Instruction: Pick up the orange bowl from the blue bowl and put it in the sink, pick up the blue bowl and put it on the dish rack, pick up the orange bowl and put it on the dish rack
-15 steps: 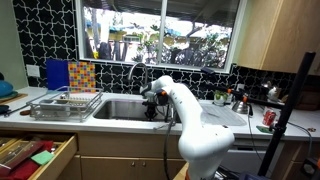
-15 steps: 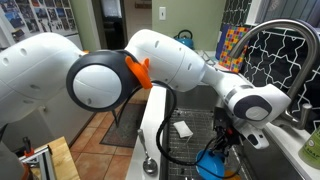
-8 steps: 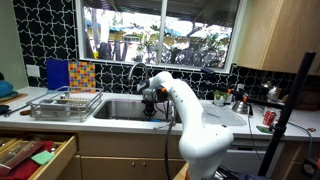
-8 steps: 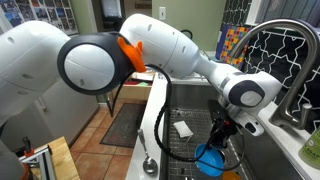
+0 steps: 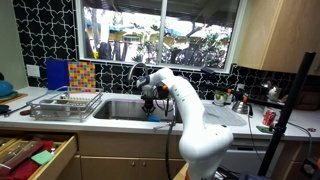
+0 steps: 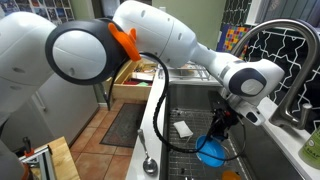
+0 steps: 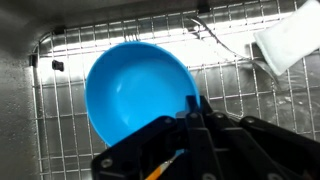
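Gripping the blue bowl (image 7: 135, 95) by its ten o'clock rim, the gripper (image 7: 193, 108) is clamped shut on it inside the sink (image 7: 15, 60), over the wire grid (image 7: 60, 150): the blue-bowl step, I judge. Next, lift clear of the basin and carry toward nine o'clock to the dish rack (image 5: 65, 104) on the white counter (image 5: 110, 121), below a window (image 5: 160, 35) and black patterned tiles (image 5: 40, 30).

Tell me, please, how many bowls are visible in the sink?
1 clearly: the blue bowl, gripped at its rim by the gripper over the wire grid in the sink. An orange scrap at an exterior view's bottom edge may be another.
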Controlling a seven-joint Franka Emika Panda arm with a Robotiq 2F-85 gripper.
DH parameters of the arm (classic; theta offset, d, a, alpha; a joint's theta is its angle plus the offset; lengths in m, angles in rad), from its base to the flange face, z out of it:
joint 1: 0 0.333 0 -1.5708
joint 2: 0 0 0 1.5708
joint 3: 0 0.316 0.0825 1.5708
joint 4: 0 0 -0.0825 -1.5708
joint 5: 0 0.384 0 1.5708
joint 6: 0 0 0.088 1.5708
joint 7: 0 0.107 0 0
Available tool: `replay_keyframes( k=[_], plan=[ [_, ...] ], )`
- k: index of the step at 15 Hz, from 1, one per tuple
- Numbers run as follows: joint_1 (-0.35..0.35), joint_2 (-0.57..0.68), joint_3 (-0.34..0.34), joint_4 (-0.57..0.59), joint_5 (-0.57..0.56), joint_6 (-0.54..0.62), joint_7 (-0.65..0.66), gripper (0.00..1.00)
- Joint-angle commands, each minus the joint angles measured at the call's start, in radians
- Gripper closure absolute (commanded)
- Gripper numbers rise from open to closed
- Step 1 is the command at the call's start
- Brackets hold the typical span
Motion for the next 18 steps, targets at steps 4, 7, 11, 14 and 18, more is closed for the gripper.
replay_keyframes(
  k=[4, 7, 11, 14, 18],
  plan=[
    [0.060, -0.230, -0.022, -0.224, -0.068, -0.015, -0.009, 0.99],
    [0.087, -0.343, -0.013, -0.317, -0.069, -0.048, -0.009, 0.99],
    [0.103, -0.465, 0.023, -0.395, -0.062, -0.104, -0.072, 0.99],
    [0.103, -0.428, 0.021, -0.332, -0.049, -0.109, -0.044, 0.96],
    [0.105, -0.445, 0.021, -0.362, -0.049, -0.109, -0.056, 0.96]
  ],
)
